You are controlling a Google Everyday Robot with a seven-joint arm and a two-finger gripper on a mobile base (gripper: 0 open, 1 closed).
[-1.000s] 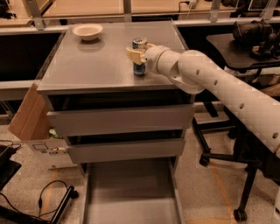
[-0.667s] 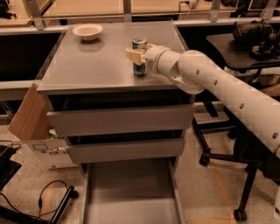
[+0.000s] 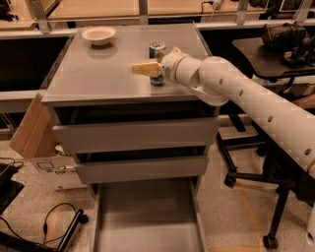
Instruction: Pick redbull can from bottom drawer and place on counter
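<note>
Nearest: the bottom drawer (image 3: 147, 224), pulled out at floor level, a long grey tray with low side walls. Bare floor inside, as far as it shows. Black cables (image 3: 51, 224) lie on the speckled floor to its left.

Above it: two closed grey drawers with flat fronts, the lower (image 3: 140, 169) and the upper (image 3: 135, 136), stacked in the cabinet. A cardboard box (image 3: 30, 129) leans against the cabinet's left side.

Top: the counter (image 3: 98, 78), matte grey with a slight sheen. The redbull can (image 3: 157, 49) stands upright on it, right of centre, silver top showing. The gripper (image 3: 146, 69) sits at the can, its yellow tip crossing in front of the can's body and pointing left, low over the counter. It is open, not clamped on the can. The white arm (image 3: 246, 101) comes in from the right edge, over the counter's right front corner.

Farther back: a shallow cream bowl (image 3: 99, 35) near the counter's back left corner, well apart from the can.

Right side: a black side table (image 3: 251, 49) and a dark wheeled stand (image 3: 268, 170) under it.

Farthest: a pale wooden tabletop (image 3: 98, 7) behind the cabinet.
</note>
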